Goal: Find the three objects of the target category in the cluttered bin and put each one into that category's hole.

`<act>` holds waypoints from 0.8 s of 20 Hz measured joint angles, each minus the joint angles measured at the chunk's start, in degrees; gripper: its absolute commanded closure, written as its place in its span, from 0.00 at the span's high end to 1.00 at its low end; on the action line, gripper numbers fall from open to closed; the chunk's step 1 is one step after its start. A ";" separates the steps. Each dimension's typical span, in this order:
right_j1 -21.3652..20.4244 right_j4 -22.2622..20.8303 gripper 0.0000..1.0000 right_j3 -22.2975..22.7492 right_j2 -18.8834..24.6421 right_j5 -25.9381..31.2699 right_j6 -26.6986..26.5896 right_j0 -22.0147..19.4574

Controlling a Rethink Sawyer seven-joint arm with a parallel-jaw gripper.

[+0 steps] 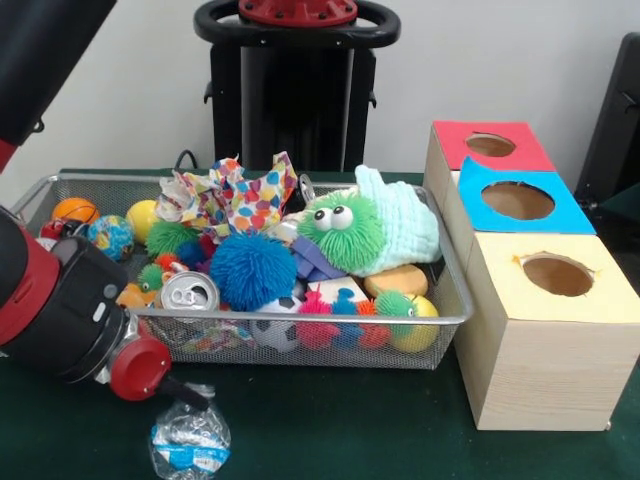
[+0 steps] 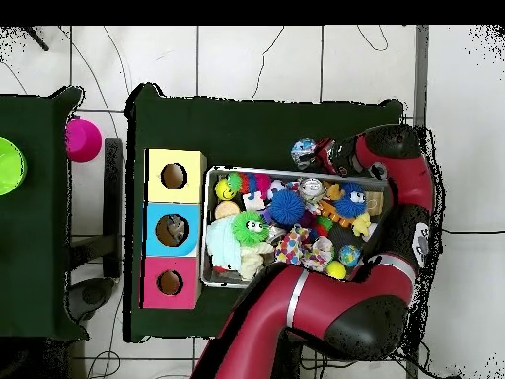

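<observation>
Gripper hung outside the bin's near wall, over a crumpled clear bottle with blue band on the green table; couldn't tell whether fingers pinched it or stood apart. Behind, wire bin was packed with toys and a can. Farther right, three-hole box: apparently early, sorting mostly left.

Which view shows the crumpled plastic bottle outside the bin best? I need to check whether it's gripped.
The front view: the crumpled plastic bottle lies on the table under the gripper, whose grip is unclear. Overhead it is only a small blob beside the bin.
</observation>
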 measured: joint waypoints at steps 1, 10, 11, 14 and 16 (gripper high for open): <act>0.02 0.00 0.00 -0.07 -0.01 0.25 0.00 -0.02; -3.12 -2.13 0.00 3.72 1.09 0.80 0.00 0.68; -3.61 -2.21 0.00 4.35 1.40 1.21 0.01 0.69; -5.07 -2.37 0.00 6.05 2.50 3.72 0.01 0.51; -5.17 -2.41 0.00 6.01 3.05 5.23 0.02 0.26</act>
